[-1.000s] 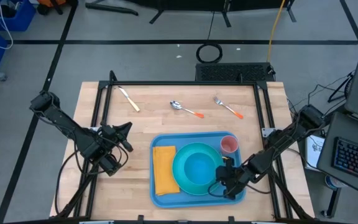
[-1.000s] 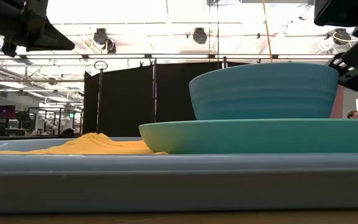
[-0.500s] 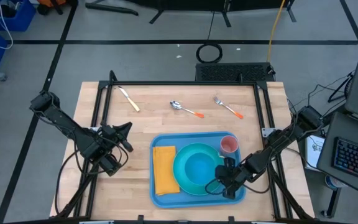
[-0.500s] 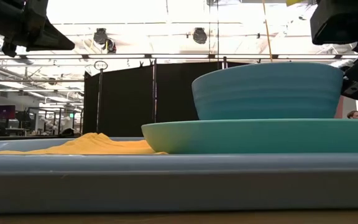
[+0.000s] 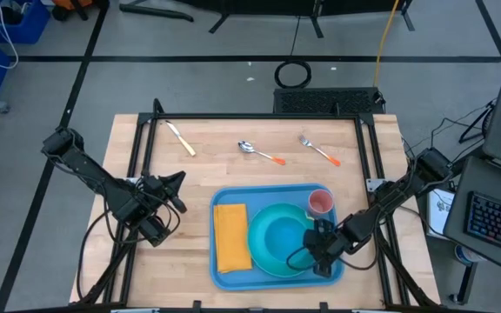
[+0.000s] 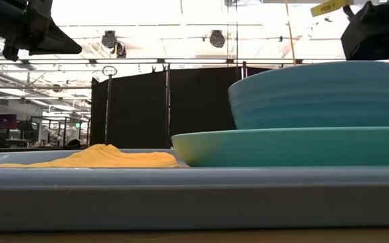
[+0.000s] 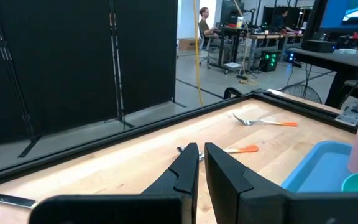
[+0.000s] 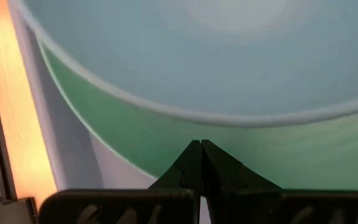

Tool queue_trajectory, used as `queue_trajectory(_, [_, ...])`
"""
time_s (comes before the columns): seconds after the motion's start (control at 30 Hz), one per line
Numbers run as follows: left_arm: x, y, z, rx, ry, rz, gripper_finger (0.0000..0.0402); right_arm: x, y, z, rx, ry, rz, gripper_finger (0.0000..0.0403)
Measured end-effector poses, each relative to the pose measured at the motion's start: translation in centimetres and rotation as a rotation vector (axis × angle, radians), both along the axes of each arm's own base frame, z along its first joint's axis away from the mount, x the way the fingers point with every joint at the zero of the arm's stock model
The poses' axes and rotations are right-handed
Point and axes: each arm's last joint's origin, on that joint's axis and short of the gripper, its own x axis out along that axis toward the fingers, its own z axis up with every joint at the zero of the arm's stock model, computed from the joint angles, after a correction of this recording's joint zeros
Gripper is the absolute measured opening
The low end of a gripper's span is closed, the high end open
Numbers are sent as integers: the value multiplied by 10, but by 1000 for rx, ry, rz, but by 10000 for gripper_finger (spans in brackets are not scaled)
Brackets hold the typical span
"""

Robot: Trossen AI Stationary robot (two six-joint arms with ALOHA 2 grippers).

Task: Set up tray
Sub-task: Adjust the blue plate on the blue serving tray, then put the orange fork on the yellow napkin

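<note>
Two dark robot arms are reaching in over a wooden counter (image 5: 190, 187) with a black frame, seen from above. Toward the near edge of the counter, right of centre, the tray (image 5: 225, 272) is lying flat: a large blue rectangle with rounded corners and a low rim. On the tray's left part a yellow-orange napkin (image 5: 231, 236) is lying. Beside the napkin, filling the tray's middle, a round teal plate (image 5: 259, 256) is sitting with a blue bowl (image 5: 283, 235) resting on it. A pink cup (image 5: 321, 203) is standing in the tray's far right corner.

The right claw (image 5: 317, 249) is hanging low over the right part of the tray, at the plate's right rim. In the right wrist view its two dark fingers (image 8: 193, 163) are pressed together, tips meeting just before the green plate edge; whether they are touching the plate cannot be told.

The left claw (image 5: 174, 184) is hovering above bare wood to the left of the tray, well apart from it. In the left wrist view its fingers (image 7: 185, 167) are standing close, with only a narrow slit between them, and nothing is held there.

Along the far side of the counter three utensils are lying apart from one another: a knife (image 5: 180, 138) at the left, a spoon (image 5: 260, 152) with an orange handle in the middle, and a fork (image 5: 319, 149) with an orange handle at the right.
</note>
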Motion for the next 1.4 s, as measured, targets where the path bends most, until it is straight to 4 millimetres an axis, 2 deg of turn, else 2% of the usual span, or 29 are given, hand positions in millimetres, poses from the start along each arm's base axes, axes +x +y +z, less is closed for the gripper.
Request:
queue_trajectory(0.63, [0,0,0,-1,3,0,31,-10,9,2,-35,-17,74,1])
queue_trajectory(0.93, [0,0,0,-4,5,-1,31,-14,11,10,-45,-60,150,46])
queue_trajectory(1.27, [0,0,0,-3,6,-1,31,-18,9,39,-34,-237,189,90])
queue_trajectory(1.4, [0,0,0,-9,10,-1,31,-16,6,59,-15,-387,167,95])
